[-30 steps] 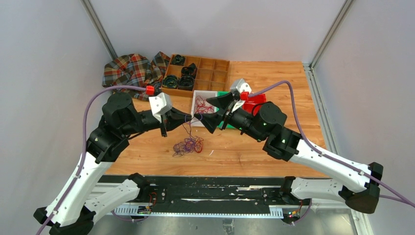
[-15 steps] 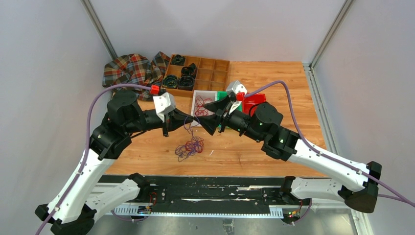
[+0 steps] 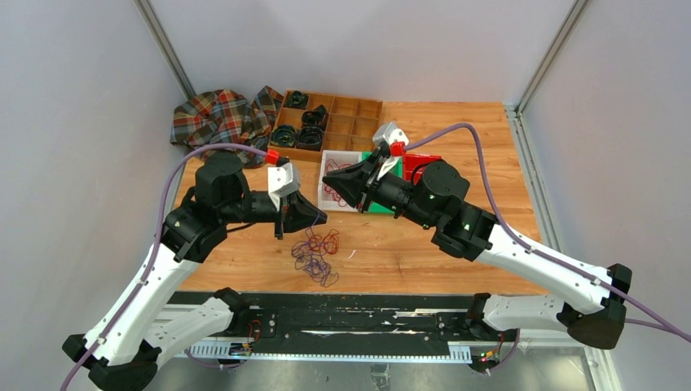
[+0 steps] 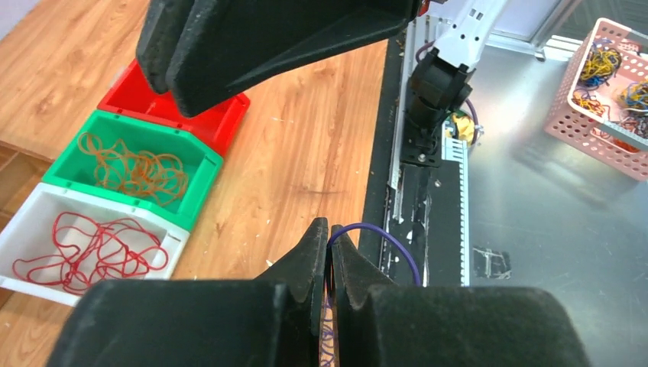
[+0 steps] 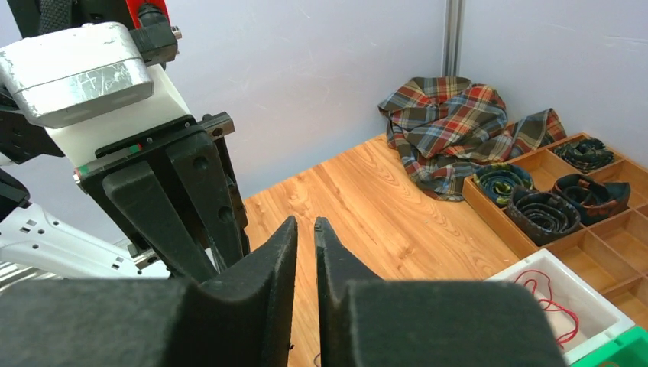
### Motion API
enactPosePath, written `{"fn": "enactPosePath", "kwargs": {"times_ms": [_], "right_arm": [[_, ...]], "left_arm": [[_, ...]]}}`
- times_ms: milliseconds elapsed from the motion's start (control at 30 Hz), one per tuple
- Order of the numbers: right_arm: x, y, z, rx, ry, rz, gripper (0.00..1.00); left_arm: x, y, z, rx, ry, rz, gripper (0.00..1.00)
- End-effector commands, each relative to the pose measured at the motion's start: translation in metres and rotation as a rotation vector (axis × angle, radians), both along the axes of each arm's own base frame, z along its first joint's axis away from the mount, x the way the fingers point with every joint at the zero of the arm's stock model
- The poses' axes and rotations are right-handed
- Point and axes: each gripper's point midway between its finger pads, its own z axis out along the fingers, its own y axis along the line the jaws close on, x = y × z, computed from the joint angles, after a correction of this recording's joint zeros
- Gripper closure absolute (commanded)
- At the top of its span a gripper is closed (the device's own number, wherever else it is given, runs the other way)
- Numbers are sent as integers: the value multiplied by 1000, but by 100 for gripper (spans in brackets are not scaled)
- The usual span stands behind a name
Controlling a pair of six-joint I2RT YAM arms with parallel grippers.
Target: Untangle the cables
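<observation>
- Left tool [image 4: 328, 243] is pressed together, pinching a thin purple cable [image 4: 386, 241] that loops out to the right.
- Right tool [image 5: 306, 229] shows a slim gap with nothing in it.
- Tangled cables [image 3: 316, 254] lie on the wooden desk [image 3: 456, 130], nearer than both tools.
- Farther: white bin [image 4: 174, 245] of red loops, green bin [image 4: 200, 170] of tan loops, plaid cloth [image 3: 220, 114].
</observation>
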Motion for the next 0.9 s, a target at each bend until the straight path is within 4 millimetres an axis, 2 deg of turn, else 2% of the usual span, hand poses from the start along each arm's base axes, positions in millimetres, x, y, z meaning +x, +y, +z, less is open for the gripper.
{"fn": "enactPosePath", "kwargs": {"times_ms": [0, 33, 100, 133, 167, 267, 367, 467, 567, 667, 800, 867], "right_arm": [[-9, 6, 8, -7, 1, 44, 87], [-8, 5, 7, -16, 3, 38, 84], [-5, -1, 1, -27, 13, 10, 66], [-4, -4, -8, -37, 20, -2, 58], [-5, -8, -14, -38, 18, -9, 52], [-10, -17, -34, -39, -6, -9, 42], [-13, -21, -51, -23, -26, -2, 37], [-17, -17, -54, -11, -39, 29, 34], [-18, -8, -52, -25, -49, 58, 34], [-8, 1, -45, -42, -84, 37, 34], [28, 8, -30, -71, -112, -120, 35], [35, 17, -23, -87, -147, -126, 36]], "left_arm": [[-1, 0, 5, -14, -8, -9, 96], [8, 1, 9, -21, -15, 44, 99], [26, 5, 16, -26, -46, 148, 99], [34, 7, 20, -24, -69, 186, 100], [42, 9, 23, -21, -88, 227, 99], [60, 14, 42, -45, -129, 320, 99], [63, 11, 72, -85, -174, 314, 99], [61, 9, 105, -106, -223, 289, 99], [61, 10, 126, -108, -269, 283, 99], [61, 12, 144, -114, -310, 287, 100], [60, 15, 168, -141, -372, 291, 100], [61, 16, 184, -160, -396, 306, 99]]}}
